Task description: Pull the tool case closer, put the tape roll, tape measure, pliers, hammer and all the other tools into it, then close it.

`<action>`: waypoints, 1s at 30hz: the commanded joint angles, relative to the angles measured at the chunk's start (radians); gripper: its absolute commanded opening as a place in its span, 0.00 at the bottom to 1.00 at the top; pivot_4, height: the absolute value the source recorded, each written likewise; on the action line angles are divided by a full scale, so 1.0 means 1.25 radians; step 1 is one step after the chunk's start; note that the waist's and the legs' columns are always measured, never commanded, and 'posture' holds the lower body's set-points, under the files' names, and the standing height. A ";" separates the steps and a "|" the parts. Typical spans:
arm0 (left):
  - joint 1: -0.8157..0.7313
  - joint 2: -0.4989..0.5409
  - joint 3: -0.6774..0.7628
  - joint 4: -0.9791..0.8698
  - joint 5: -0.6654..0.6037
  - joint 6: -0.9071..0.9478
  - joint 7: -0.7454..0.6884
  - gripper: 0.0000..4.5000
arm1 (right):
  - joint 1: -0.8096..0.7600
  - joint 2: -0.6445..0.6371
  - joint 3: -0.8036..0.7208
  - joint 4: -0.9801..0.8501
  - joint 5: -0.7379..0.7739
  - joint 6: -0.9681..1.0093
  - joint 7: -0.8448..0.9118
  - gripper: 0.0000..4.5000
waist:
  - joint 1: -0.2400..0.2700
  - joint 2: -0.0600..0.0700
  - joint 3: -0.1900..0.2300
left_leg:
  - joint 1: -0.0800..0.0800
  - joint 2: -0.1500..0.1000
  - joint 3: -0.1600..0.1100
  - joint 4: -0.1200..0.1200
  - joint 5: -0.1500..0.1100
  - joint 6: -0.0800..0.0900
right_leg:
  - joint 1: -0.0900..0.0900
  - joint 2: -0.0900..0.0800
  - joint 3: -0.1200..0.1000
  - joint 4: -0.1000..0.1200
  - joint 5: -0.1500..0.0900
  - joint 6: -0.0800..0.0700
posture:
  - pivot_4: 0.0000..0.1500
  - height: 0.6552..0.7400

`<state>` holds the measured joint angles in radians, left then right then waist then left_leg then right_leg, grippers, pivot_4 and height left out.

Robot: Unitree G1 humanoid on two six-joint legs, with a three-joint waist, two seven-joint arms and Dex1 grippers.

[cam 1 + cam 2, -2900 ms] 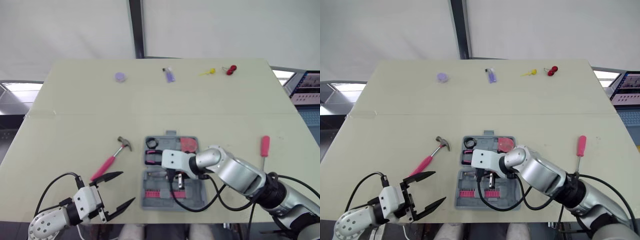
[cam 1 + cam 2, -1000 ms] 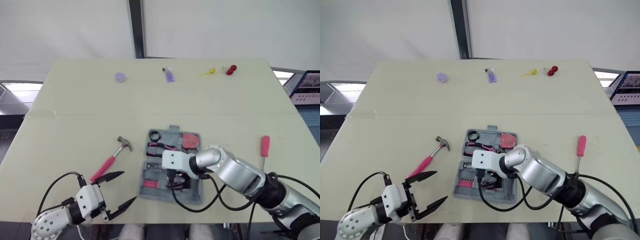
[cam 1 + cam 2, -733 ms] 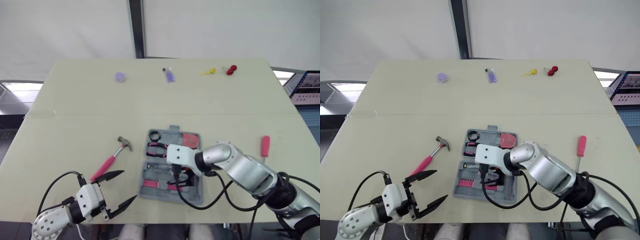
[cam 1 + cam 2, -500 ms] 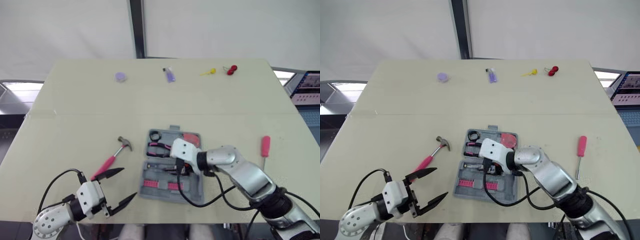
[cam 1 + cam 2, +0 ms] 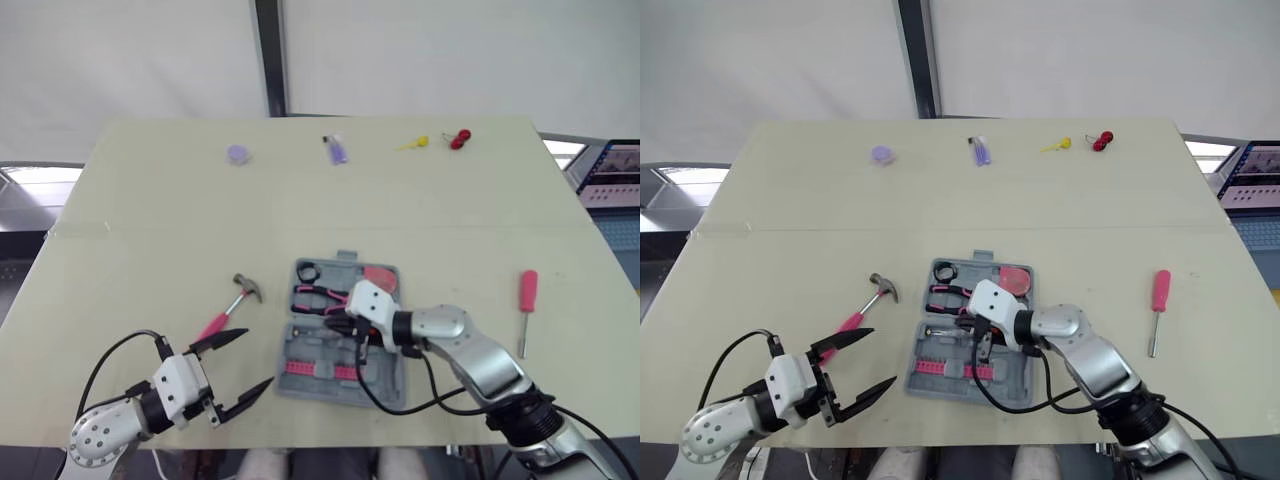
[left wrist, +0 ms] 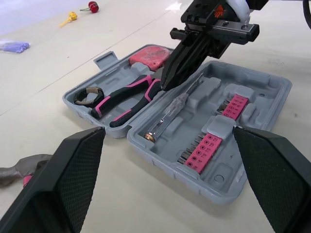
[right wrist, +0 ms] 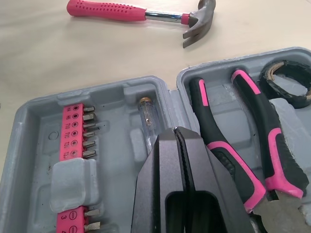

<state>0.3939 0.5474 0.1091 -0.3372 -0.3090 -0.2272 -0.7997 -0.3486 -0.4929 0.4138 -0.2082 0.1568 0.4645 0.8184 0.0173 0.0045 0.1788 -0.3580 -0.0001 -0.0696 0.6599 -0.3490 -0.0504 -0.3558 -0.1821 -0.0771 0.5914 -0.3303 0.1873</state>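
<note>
The grey tool case (image 5: 392, 378) lies open near the table's front edge. Its far half holds a black tape roll (image 5: 307, 272), pink-and-black pliers (image 5: 318, 297) and a red tape measure (image 5: 380, 275). Its near half holds a clear-handled screwdriver (image 7: 148, 116) and a pink bit strip (image 7: 73, 131). My right gripper (image 7: 179, 133) is shut on nothing and points at the case's hinge beside the pliers. A pink-handled hammer (image 5: 232, 305) lies left of the case. My left gripper (image 5: 252, 360) is open just in front of the hammer's handle. A pink screwdriver (image 5: 527, 295) lies to the right.
Along the table's far edge lie a lilac round piece (image 5: 237, 153), a purple item (image 5: 338, 150), a yellow item (image 5: 412, 144) and a red item (image 5: 460, 138). The case's near rim is close to the table's front edge.
The case has turned slightly and shifted. My right gripper has moved from the case's near half up to the hinge. My left gripper has crept toward the hammer handle.
</note>
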 commanded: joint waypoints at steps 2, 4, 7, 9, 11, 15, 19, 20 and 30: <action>0.001 0.001 0.011 -0.004 -0.012 -0.002 -0.001 1.00 | 0.009 -0.001 -0.004 -0.006 -0.008 -0.008 0.009 0.01 | 0.001 0.000 0.000 | 0.000 0.000 0.000 0.000 0.000 0.000 | 0.000 0.000 0.000 0.000 0.000 0.000 | 1.00 1.00; 0.000 0.001 0.011 -0.003 -0.012 -0.001 -0.002 1.00 | 0.015 -0.005 -0.001 0.002 -0.014 -0.012 0.011 0.01 | 0.001 0.000 0.000 | 0.000 0.000 0.000 0.000 0.000 0.000 | 0.000 0.000 0.000 0.000 0.000 0.000 | 1.00 1.00; -0.002 0.001 0.011 -0.003 -0.012 0.001 -0.002 1.00 | 0.020 -0.004 -0.002 0.015 -0.023 -0.016 0.009 0.01 | 0.000 0.000 0.000 | 0.000 0.000 0.000 0.000 0.000 0.000 | 0.000 0.000 0.000 0.000 0.000 0.000 | 1.00 1.00; -0.001 0.001 0.012 -0.004 -0.013 0.002 -0.003 1.00 | 0.022 -0.003 -0.004 0.020 -0.023 -0.016 0.010 0.01 | 0.000 0.000 0.000 | 0.000 0.000 0.000 0.000 0.000 0.000 | 0.000 0.000 0.000 0.000 0.000 0.000 | 1.00 1.00; -0.001 0.002 0.012 -0.005 -0.013 0.002 -0.003 1.00 | 0.023 -0.003 -0.003 0.023 -0.024 -0.018 0.011 0.01 | 0.000 0.000 0.000 | 0.000 0.000 0.000 0.000 0.000 0.000 | 0.000 0.000 0.000 0.000 0.000 0.000 | 1.00 1.00; -0.002 0.001 0.012 -0.008 -0.013 0.006 -0.001 1.00 | 0.030 -0.010 0.006 0.029 -0.032 -0.019 0.015 0.01 | 0.001 0.000 0.000 | 0.000 0.000 0.000 0.000 0.000 0.000 | 0.000 0.000 0.000 0.000 0.000 0.000 | 1.00 1.00; -0.003 0.001 0.011 -0.008 -0.012 0.007 -0.001 1.00 | 0.037 -0.015 0.014 0.034 -0.047 -0.028 0.019 0.01 | 0.001 0.000 0.000 | 0.000 0.000 0.000 0.000 0.000 0.000 | 0.000 0.000 0.000 0.000 0.000 0.000 | 1.00 1.00; -0.004 0.001 0.011 -0.009 -0.012 0.008 0.000 1.00 | 0.039 -0.017 0.017 0.036 -0.053 -0.032 0.019 0.01 | 0.001 0.000 0.000 | 0.000 0.000 0.000 0.000 0.000 0.000 | 0.000 0.000 0.000 0.000 0.000 0.000 | 1.00 1.00; -0.009 -0.002 0.011 -0.010 -0.010 0.013 0.002 1.00 | 0.049 -0.037 0.048 0.068 -0.137 -0.100 0.009 0.01 | 0.002 -0.001 0.000 | 0.001 0.000 0.000 0.000 0.000 0.000 | 0.001 0.000 0.000 0.000 0.000 0.000 | 1.00 1.00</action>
<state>0.3808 0.5473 0.1105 -0.3373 -0.3092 -0.2040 -0.8000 -0.3144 -0.5185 0.4456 -0.1552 0.0262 0.3415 0.8217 0.0203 0.0038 0.1783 -0.3567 -0.0001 -0.0696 0.6601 -0.3490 -0.0504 -0.3545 -0.1821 -0.0770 0.5915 -0.3303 0.1873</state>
